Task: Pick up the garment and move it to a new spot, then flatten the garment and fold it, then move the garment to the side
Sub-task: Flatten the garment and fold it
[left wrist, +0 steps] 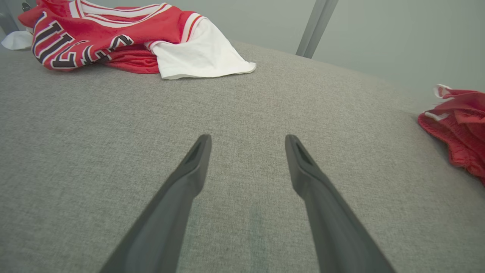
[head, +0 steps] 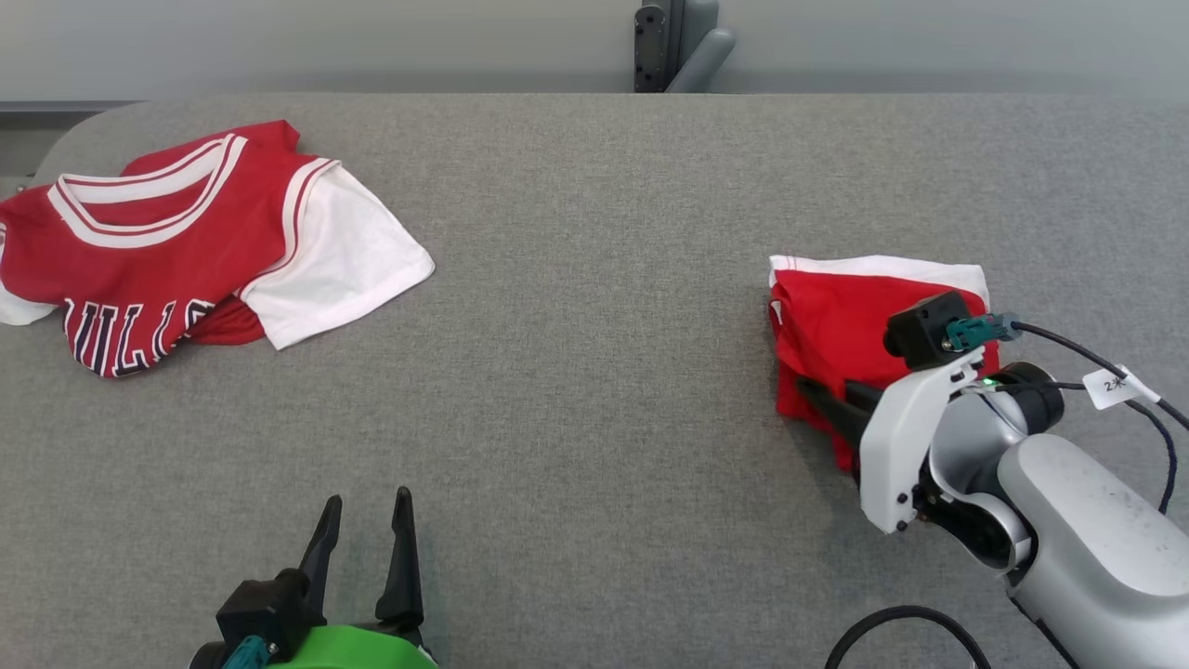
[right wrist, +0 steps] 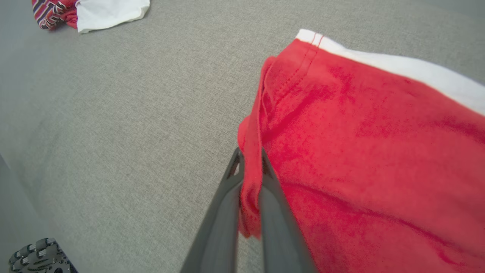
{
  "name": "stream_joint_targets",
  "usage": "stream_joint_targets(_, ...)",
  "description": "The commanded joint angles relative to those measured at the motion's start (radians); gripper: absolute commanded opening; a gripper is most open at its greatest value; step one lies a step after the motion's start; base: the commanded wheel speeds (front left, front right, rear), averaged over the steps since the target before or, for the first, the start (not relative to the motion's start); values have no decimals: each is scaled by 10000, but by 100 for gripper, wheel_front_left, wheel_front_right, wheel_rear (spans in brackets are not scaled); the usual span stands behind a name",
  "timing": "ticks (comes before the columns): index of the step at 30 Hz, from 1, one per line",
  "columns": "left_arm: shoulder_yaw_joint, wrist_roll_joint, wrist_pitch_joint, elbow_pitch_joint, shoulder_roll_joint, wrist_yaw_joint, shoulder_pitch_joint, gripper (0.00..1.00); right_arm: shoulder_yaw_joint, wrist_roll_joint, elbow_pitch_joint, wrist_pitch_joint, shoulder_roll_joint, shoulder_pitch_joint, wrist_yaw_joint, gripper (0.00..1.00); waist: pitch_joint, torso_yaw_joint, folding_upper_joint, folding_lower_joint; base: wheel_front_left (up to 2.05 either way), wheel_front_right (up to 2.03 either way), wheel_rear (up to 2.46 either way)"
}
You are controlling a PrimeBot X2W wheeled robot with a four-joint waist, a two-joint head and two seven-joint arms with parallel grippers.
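Two long dark fingers of the right gripper (right wrist: pixel 249 157) are pinched together on a doubled edge of the red garment (right wrist: pixel 360 151), and a strip of red cloth shows squeezed between them in the right wrist view. In the head view the right gripper reaches in from the lower right, with its fingertips at the garment's near left edge. The black wrist camera (head: pixel 924 330) and the pale forearm (head: pixel 1087 520) cover part of the cloth. A black cable (head: pixel 1068 346) with a white paper tag (head: pixel 1110 386) runs off the wrist toward the right edge.

The red garment lies folded into a compact block on the right side of the grey fabric table (head: pixel 594 390). A white band (head: pixel 882 267) runs along its far edge, and stitched hems show near the gripped corner. The gripped edge is lifted off the table.

At the lower left of the head view, the left gripper (head: pixel 367 506) has its fingers spread apart with nothing between them. It points up the view over bare grey cloth, above a green housing (head: pixel 344 650). It is well apart from both pieces of clothing.

At the far left of the table lies a red basketball jersey (head: pixel 167 251), rumpled, with white-and-red striped trim at the neck. Dark block letters outlined in white show on its front. A white sleeve (head: pixel 339 255) spreads out from it toward the table's middle. Beyond the table's far edge, a dark grey post (head: pixel 673 42) stands against the pale wall.
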Motion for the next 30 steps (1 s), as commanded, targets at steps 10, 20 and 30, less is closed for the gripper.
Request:
stream_joint_targets(10,388,96,0,65,-116,-22,485,100,-1670,-230,-1078,-1838,205,1322,-3,100,-795,-336,114,0,0,0,0)
stream_joint_targets(20,642,437,0,-396,-166,-126,1019,100,-6238,-4211,-1140,-5476,1590,4177,-3,100,-1143,-599,114,0,0,0,0)
stream_joint_targets(30,870,929,0,-804,-214,-354,1342,100,-8625,-6400,-676,-6186,3445,5997,-8,100,-1488,-488,114,0,0,0,0)
